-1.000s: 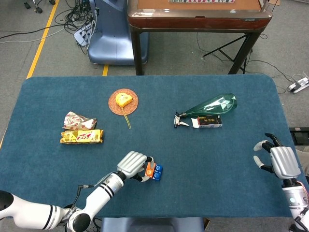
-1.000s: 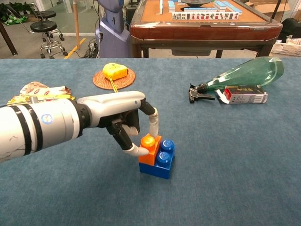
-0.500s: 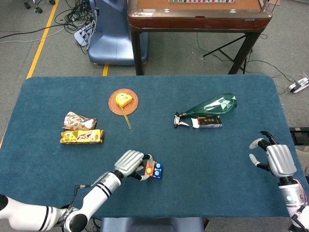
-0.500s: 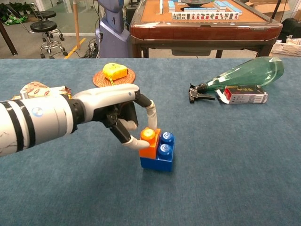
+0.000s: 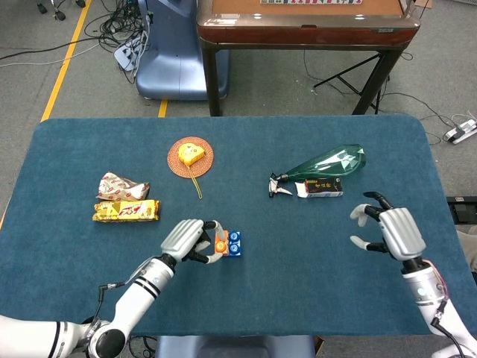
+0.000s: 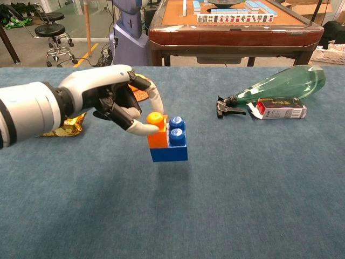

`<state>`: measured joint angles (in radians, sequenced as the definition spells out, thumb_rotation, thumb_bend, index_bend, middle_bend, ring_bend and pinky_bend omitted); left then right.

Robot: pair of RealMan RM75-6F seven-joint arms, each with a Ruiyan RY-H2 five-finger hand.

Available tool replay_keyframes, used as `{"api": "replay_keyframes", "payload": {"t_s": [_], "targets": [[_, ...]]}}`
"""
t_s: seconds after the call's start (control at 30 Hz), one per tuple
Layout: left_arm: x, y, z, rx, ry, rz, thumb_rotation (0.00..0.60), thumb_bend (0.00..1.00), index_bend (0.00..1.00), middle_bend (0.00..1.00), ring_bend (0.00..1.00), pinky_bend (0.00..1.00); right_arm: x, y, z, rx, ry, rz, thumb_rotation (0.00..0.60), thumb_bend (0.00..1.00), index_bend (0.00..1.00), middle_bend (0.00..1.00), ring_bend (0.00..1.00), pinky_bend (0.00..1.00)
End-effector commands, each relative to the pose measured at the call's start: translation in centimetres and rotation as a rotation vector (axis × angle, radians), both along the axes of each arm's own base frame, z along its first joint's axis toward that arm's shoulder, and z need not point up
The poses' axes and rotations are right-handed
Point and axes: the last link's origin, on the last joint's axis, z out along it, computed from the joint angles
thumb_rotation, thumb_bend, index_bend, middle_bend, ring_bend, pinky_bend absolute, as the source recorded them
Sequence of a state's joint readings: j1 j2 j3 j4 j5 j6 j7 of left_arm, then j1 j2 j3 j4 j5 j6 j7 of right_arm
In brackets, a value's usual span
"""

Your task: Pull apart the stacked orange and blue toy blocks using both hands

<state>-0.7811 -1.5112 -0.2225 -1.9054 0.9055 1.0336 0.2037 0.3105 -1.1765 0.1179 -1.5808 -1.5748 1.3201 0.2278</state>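
Far left on the blue table (image 5: 67, 142), two snack packets (image 5: 125, 201) lie side by side. Just right of them the left hand (image 6: 116, 100) pinches the orange block (image 6: 157, 135), which is stacked on the blue block (image 6: 169, 145), the pair lifted clear of the cloth, near the middle. Further back sit a woven coaster (image 5: 190, 156) and a green spray bottle (image 5: 320, 165). Far right, the right hand (image 5: 391, 231) hovers with fingers spread, grasping nothing.

A lab: floor cables (image 5: 112, 30), yellow floor tape (image 5: 63, 63), mahjong table (image 6: 237, 24).
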Motion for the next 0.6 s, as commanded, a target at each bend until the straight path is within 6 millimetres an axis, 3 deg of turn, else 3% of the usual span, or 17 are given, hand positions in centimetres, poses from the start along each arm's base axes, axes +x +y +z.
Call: {"api": "replay_keyframes", "payload": {"t_s": [0.03, 0.17, 0.3, 0.6], "targets": [[0.6, 0.7, 1.2, 0.015, -0.044, 0.037, 0.600, 0.34, 0.68, 1.00, 0.99, 1.00, 3.2, -1.7, -0.4, 0.072, -0.037, 0.036, 0.600, 0.00, 0.41, 0.72, 0.88, 0.86], [1.3, 1.4, 2.3, 0.024, -0.117, 0.091, 0.600, 0.34, 0.69, 1.00, 0.99, 1.00, 5.9, -3.2, -1.1, 0.157, -0.070, 0.048, 0.600, 0.00, 0.34, 0.84, 0.99, 0.96], [1.8, 2.0, 3.0, 0.018, -0.195, 0.147, 0.600, 0.34, 0.69, 1.00, 0.99, 1.00, 8.7, -4.7, -1.8, 0.242, -0.088, 0.055, 0.600, 0.00, 0.28, 0.91, 1.00, 1.00], [2.3, 2.5, 3.8, 0.021, -0.235, 0.157, 0.600, 0.34, 0.70, 1.00, 0.99, 1.00, 13.0, -6.6, -3.5, 0.410, -0.151, 0.015, 0.600, 0.00, 0.11, 0.92, 1.00, 1.00]]}}
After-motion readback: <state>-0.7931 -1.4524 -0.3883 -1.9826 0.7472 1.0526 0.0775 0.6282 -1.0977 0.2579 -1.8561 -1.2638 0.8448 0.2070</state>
